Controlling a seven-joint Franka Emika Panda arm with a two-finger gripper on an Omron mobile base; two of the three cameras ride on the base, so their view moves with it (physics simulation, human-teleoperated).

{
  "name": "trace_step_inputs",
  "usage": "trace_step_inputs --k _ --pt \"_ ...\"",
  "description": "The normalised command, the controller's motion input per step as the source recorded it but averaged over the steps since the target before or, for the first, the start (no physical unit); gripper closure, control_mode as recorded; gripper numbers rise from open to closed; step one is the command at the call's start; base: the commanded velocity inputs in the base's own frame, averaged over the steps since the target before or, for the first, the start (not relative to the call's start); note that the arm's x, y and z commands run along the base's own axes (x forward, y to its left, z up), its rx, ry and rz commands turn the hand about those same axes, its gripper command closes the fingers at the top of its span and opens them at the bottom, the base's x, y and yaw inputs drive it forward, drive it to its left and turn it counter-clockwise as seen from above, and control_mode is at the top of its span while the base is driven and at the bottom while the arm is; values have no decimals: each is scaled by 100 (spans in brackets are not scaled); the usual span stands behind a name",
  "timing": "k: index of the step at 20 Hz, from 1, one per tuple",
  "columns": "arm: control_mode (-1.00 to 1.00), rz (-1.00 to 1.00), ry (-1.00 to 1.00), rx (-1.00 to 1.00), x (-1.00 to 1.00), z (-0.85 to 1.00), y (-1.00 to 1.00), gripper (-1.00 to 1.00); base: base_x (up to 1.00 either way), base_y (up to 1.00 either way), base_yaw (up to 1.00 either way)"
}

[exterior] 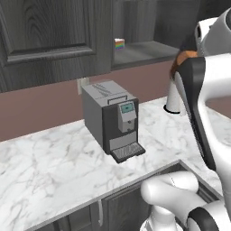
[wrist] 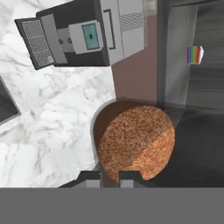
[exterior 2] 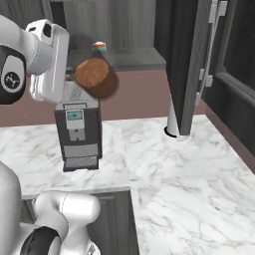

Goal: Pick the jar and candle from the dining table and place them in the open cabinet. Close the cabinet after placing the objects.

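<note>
Rendered kitchen, marble counter (exterior: 54,153), coffee machine (exterior: 112,121), dark wall cabinet (exterior: 49,40)

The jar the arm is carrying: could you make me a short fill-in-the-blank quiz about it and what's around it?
1. The gripper holds the jar above the ____ machine.
2. The jar is filled with ____ stuff.
3. The machine stands on a white ____ counter.
4. A ____-striped item sits on the cabinet shelf.

Missing words: coffee; brown; marble; rainbow

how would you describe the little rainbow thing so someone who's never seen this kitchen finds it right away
Start at the grey coffee machine on the white marble counter, then look up to the open dark wood-grain cabinet above and behind it. On that cabinet's shelf sits a small block with rainbow stripes, the brightest, most colourful item among all the grey and white.
</note>
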Motion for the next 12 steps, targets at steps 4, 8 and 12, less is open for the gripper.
trace_step_inputs --k 4,8,12 --pt "-100 8 0 0 48 20 0 100 0 0 0" --pt "-100 5 0 -2 48 22 0 100 0 0 0" --pt "-100 1 0 -5 37 26 -3 100 0 0 0"
